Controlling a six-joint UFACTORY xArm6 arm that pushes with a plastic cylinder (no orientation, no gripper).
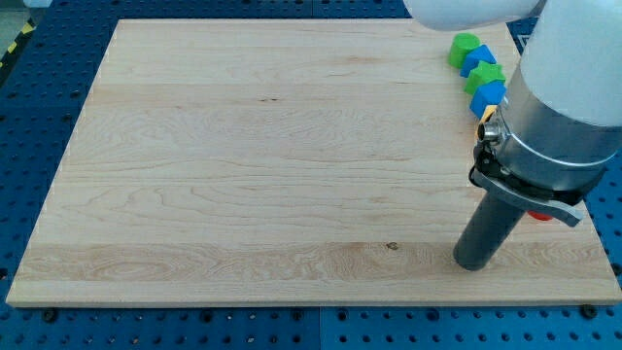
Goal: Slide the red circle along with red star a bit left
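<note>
Tabletop (243, 146): pale wood, mostly bare. Arm fills the frame's right side and hides much there. No hand on this rig, so no grasp to report; only my tip (475, 265), set down near the lower right edge.

Upper right: a row of green block (464, 49), blue block (479, 60), green block (483, 78), blue block (489, 94).

Just right of the rod, a red sliver (537, 215) peeks from under the arm; circle or star, cannot tell. Progress judged early: reds sit far right, the leftward push looks undone.
</note>
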